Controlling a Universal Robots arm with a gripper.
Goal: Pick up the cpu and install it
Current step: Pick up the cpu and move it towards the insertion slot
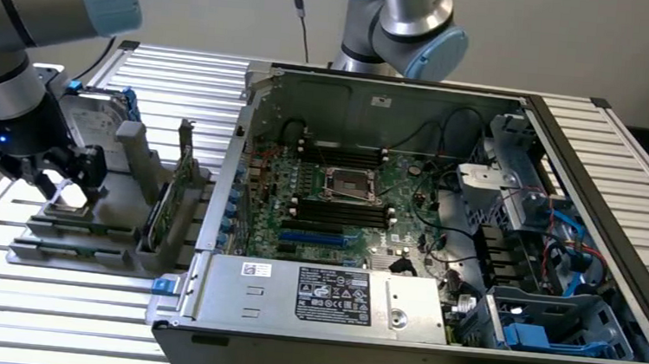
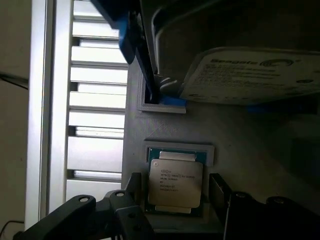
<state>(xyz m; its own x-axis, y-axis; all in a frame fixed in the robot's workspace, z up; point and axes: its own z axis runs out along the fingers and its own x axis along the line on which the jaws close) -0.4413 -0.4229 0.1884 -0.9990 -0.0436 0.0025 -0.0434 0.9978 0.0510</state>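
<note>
Straddling the cpu (image 2: 176,182) w/ the gripper (image 2: 175,185) spread wide: one finger (image 2: 133,186) each side of the chip, nothing clamped yet. Looks like a slim gap per side, so prob. no contact, though hard to be sure. Sits square between the fingertips, flat, metal lid up, in a shallow pocket of the grey fixture (image 2: 165,125). Pocket presumably there to keep the chip squared up for a side-on pinch. Just past the fingertips, beyond the cpu: hard drive (image 2: 250,75) w/ blue bracket (image 2: 167,102), held in its own slot, clear of the fingers. In the exterior view, arm (image 1: 28,115) brought low over that fixture, w/ the open pc case (image 1: 429,329) and its socket (image 1: 344,182) well apart from the gripper, toward the exterior view's right. Can't read the lid print. Chip's underside hidden. Drive cut off at the frame edge. Socket latch state too small to tell.
</note>
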